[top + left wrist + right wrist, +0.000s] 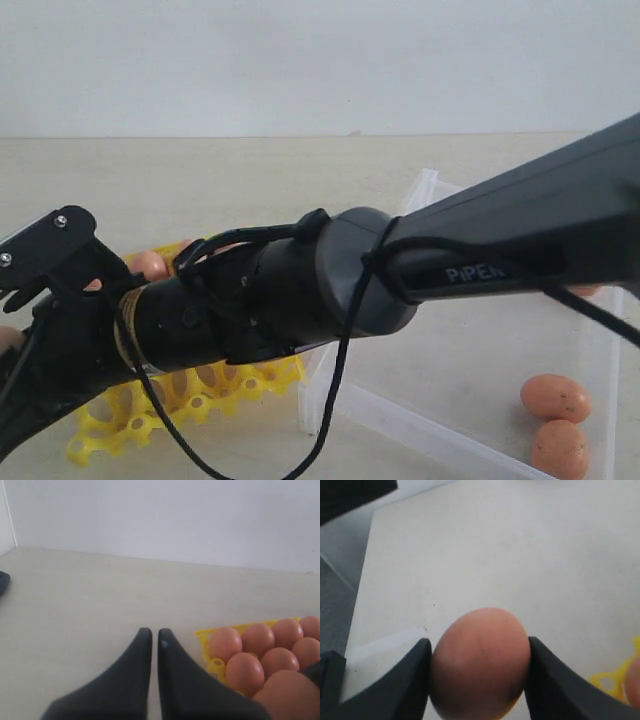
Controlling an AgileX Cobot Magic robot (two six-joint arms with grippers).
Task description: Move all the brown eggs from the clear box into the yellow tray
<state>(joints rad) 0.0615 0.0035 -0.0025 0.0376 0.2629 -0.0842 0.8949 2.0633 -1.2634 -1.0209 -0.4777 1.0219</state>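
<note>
Right gripper (pixel 479 647) is pinching one egg (pixel 480 672) across its sides. Both fingers (pixel 400 680) sit flat on the shell, and the egg is clear of the table (pixel 520 555). A corner of the tray (pixel 612 680) shows just beside the held egg, so the egg is near the tray. Can't tell if it's over a cup. Right arm (pixel 500 250) reaches across from right to left and blocks most of the tray and part of the box (pixel 400 418).

Left gripper (pixel 151 636) is pressed together with only a slit between the fingers and nothing in it. It hangs over bare table just left of the tray.

Progress:
- **Done:** the left wrist view shows seven eggs (pixel 257 639) seated in tray cups, packed close in two rows. A bigger orange blob at that view's edge is probably the held one, not sure.
- **Left:** two more lie in the box's near right corner, touching or nearly. An orange sliver far right behind the arm may be a third. Empty cups show in the tray's near left part.

Judgement: well past halfway. The held egg plus at least two remain, and the arm may hide more.
</note>
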